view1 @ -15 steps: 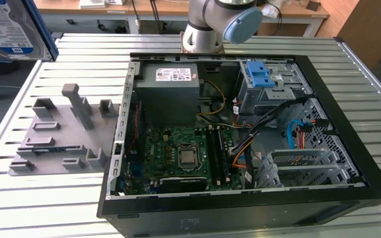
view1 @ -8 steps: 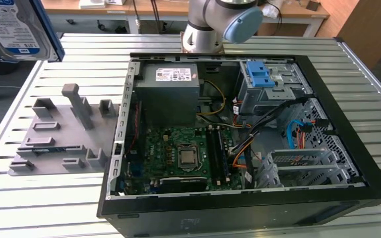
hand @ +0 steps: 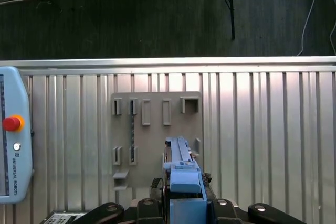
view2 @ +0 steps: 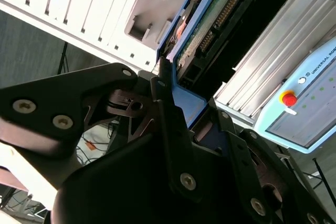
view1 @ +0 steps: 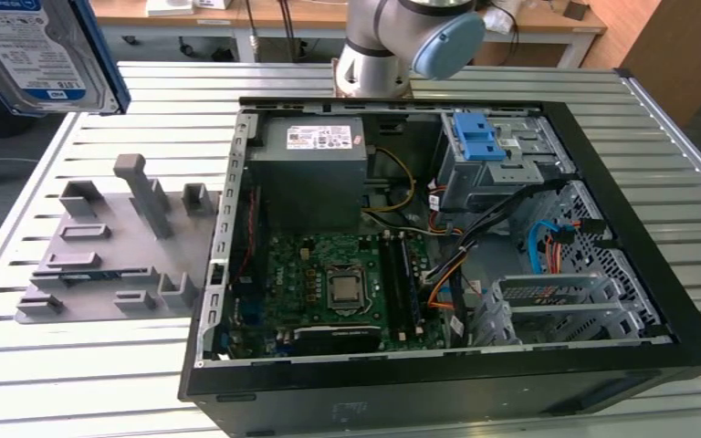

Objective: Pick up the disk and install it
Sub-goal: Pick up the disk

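The disk hangs high in the air at the exterior view's upper left, well above the table; its silver face carries a white-and-blue label and a blue carrier frames it. In the second wrist view my gripper is shut on the blue end handle, and the disk's green circuit side runs away from the black fingers. In the first wrist view the disk stands edge-on above the grey holder plate, with my gripper clamped around its blue end.
An open computer case lies on the slatted metal table. Inside are a metal drive cage with a blue latch bracket and a grey power supply. A grey holder plate lies beside the case. A teach pendant rests on the table.
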{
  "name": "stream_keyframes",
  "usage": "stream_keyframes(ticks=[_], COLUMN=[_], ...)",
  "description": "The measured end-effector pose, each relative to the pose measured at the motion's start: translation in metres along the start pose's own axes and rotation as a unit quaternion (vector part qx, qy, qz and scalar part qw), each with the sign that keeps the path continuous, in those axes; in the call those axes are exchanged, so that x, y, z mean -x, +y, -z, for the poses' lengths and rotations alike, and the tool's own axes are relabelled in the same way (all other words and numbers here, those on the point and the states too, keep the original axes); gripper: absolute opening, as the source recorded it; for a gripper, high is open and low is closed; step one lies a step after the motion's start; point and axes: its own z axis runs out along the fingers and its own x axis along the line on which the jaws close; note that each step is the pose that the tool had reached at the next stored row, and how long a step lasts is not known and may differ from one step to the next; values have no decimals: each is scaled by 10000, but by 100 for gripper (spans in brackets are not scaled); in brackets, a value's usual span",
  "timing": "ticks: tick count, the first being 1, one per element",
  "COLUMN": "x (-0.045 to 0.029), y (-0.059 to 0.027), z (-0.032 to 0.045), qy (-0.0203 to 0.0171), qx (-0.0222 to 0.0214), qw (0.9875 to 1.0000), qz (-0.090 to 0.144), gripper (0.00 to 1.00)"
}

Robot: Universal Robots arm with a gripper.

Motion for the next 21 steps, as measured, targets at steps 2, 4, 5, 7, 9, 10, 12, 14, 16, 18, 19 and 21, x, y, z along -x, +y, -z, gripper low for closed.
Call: stream_keyframes(ticks=[2,4,5,7,9,10,12,14,16,18,19,21], x=[-4,-8,-10,-15,-20,-22,-25,-29,-33,-36,-38,-41], y=[-35,-68,-83,-111,-143,-159,-190,-220,-253,-286,-302,-337], z=[1,0,1,1,1,1,2,2,2,2,3,3], qy=[0,0,0,0,0,0,0,0,0,0,0,1], qx=[2,3,3,4,6,7,8,10,12,14,16,19], qw=[10000,10000,10000,10000,10000,10000,10000,10000,10000,10000,10000,10000], qz=[0,0,0,0,0,0,0,0,0,0,0,0], gripper=[36,36,36,36,36,36,36,36,36,36,36,36])
